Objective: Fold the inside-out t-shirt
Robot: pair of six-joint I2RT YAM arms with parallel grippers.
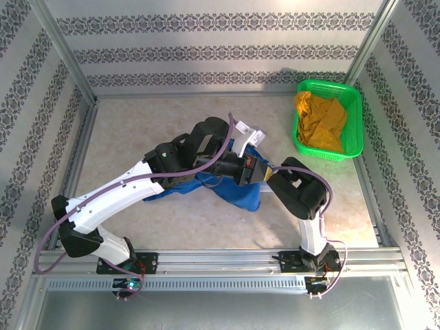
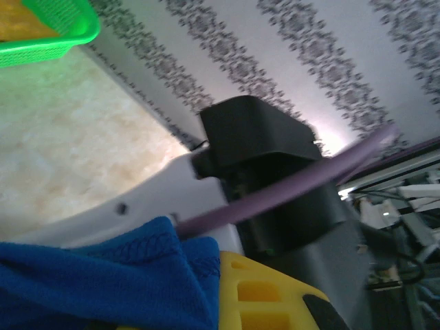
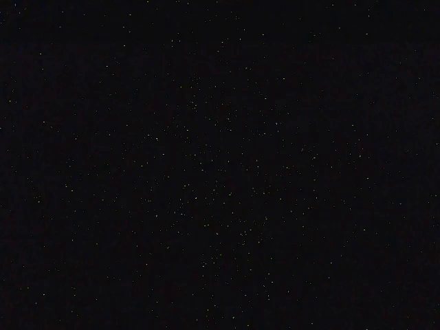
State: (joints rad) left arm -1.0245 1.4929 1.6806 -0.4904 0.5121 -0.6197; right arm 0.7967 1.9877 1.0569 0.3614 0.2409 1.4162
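Observation:
The inside-out t-shirt [image 1: 237,192] is a royal-blue bunch in the middle of the table, mostly under both arms. My left gripper [image 1: 242,146] hangs over its right edge. In the left wrist view a fold of the blue cloth [image 2: 103,282] with its stitched hem lies against my yellow finger [image 2: 268,295], and the jaws are shut on it. My right arm bends in from the right, its wrist [image 1: 249,168] low at the cloth. Its fingers are hidden under the left arm and the shirt. The right wrist view is black, so its jaws cannot be read.
A green basket [image 1: 350,110] holding a mustard-yellow garment [image 1: 320,120] stands at the back right; its corner [image 2: 48,41] is in the left wrist view. Patterned walls close in the table on three sides. Bare tabletop [image 1: 137,130] lies left of the shirt.

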